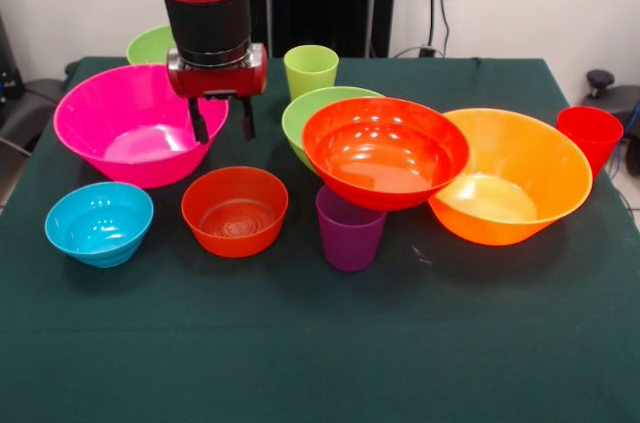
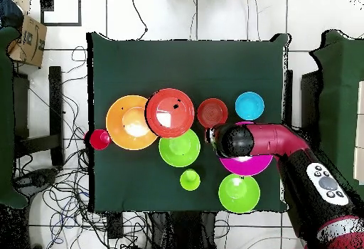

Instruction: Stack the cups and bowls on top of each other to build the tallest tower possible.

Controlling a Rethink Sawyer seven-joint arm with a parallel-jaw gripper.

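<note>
1. Nearest the front edge of the green table stood the purple cup, the small orange-red bowl and the small blue bowl.
2. Behind them, the red-orange bowl rested tilted on a lime green bowl and the large orange bowl; no taller tower existed.
3. The gripper hung over the pink bowl's rim, fingers apart and empty.
4. Farthest stood the lime green cup and a second lime green bowl; the red cup stood at the right edge.
</note>
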